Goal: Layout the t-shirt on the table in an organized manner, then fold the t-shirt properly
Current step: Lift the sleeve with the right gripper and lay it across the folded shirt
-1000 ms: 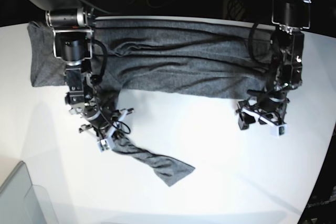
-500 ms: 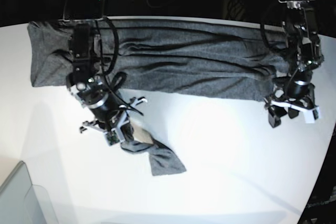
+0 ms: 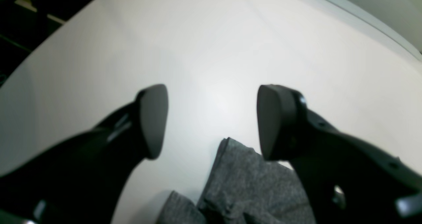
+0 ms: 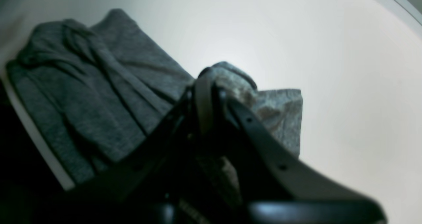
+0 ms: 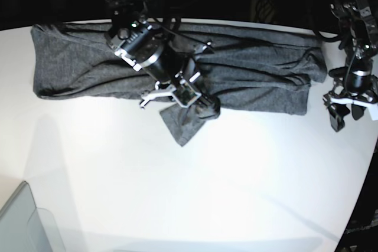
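T-shirt cloth, dark heather-grey soft knit (image 5: 248,75), is lying as a long bunched band across the far side of the glossy white curved-edge table (image 5: 195,193). Nearest the base camera, a translucent grey bin corner (image 5: 23,222) is sitting at the table's front edge. Further in, a sleeve flap is hanging down from the band onto bare tabletop. The right gripper (image 5: 204,105) is pinching that flap's upper fold, its black fingers (image 4: 204,98) closed tight on the grey knit (image 4: 99,95). Off at the shirt's other end, the left gripper (image 5: 348,110) is hovering beside the cloth with its black pads (image 3: 153,118) spread wide apart, gripping nothing, a grey corner (image 3: 244,184) showing beneath them.
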